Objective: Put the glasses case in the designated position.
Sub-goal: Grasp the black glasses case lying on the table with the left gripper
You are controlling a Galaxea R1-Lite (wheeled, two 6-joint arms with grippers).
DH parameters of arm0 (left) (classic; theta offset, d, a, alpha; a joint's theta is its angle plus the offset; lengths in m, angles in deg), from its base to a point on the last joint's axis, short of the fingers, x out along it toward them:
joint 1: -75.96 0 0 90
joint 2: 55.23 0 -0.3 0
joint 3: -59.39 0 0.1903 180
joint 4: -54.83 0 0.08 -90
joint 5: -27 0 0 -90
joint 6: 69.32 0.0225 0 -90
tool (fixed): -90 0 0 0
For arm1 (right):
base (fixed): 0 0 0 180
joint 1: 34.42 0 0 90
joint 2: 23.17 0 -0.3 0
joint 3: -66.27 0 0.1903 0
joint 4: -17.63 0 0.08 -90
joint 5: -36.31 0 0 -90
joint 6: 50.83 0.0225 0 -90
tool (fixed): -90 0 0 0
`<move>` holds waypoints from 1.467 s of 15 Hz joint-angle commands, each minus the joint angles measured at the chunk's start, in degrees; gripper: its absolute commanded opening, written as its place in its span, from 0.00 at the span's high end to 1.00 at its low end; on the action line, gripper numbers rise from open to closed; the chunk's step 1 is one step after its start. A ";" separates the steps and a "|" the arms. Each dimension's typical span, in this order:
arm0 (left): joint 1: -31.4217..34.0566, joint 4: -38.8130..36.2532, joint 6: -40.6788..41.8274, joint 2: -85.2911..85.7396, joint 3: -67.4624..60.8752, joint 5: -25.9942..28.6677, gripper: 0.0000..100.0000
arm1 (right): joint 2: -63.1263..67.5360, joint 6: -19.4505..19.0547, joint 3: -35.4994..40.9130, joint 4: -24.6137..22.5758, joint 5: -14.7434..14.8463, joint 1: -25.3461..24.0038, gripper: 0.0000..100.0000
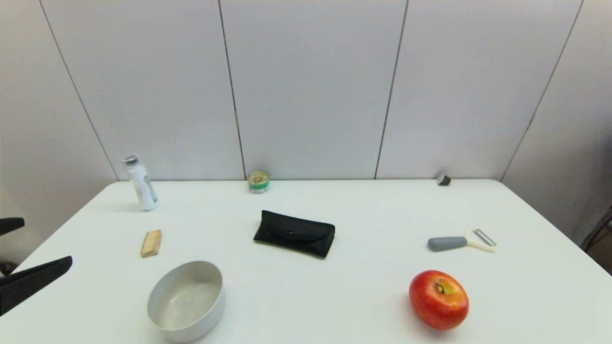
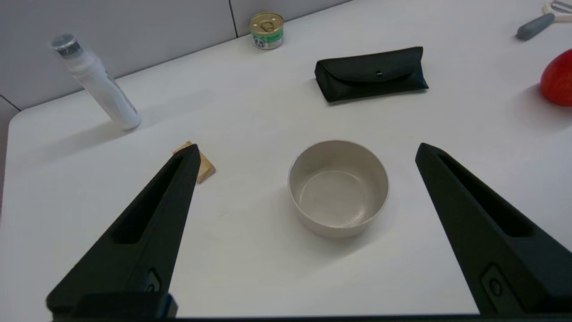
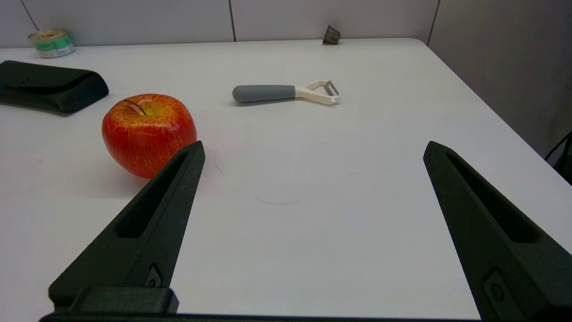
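Observation:
The glasses case (image 1: 295, 232), a black soft pouch with its flap snapped down, lies flat near the middle of the white table (image 1: 363, 296). It also shows in the left wrist view (image 2: 371, 74) and the right wrist view (image 3: 49, 86). My left gripper (image 1: 48, 240) hangs open at the table's left edge, well short of the case, and its wrist view (image 2: 307, 146) looks over the grey-white bowl (image 2: 338, 188). My right gripper (image 3: 313, 143) is open and empty over the table's right side, outside the head view. No mark shows the designated position.
The bowl (image 1: 187, 300) stands front left, with a wooden block (image 1: 151, 243) and a white bottle (image 1: 140, 183) beyond it. A small tin (image 1: 258, 182) sits at the back edge. A red apple (image 1: 439, 299) and a peeler (image 1: 460, 241) lie on the right, and a small dark object (image 1: 443, 180) sits far back.

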 commanded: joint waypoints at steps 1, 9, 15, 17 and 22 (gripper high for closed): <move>-1.70 0.01 0.36 -12.26 6.13 -0.66 0.00 | 0.06 0.01 0.00 -0.01 0.00 -0.01 0.00; -15.23 -0.17 -0.26 -23.86 6.66 -8.48 0.00 | 0.06 0.01 0.00 -0.01 0.00 -0.01 0.00; -20.95 0.01 -0.17 -35.99 17.12 -8.48 0.00 | 0.06 0.01 0.00 -0.01 0.00 -0.01 0.00; -22.53 0.71 -0.17 -42.14 25.12 -8.22 0.00 | 0.06 0.01 0.00 -0.01 0.00 -0.01 0.00; -24.73 13.37 1.76 -49.35 38.12 -7.95 0.00 | 0.06 0.01 0.00 -0.01 0.00 -0.01 0.00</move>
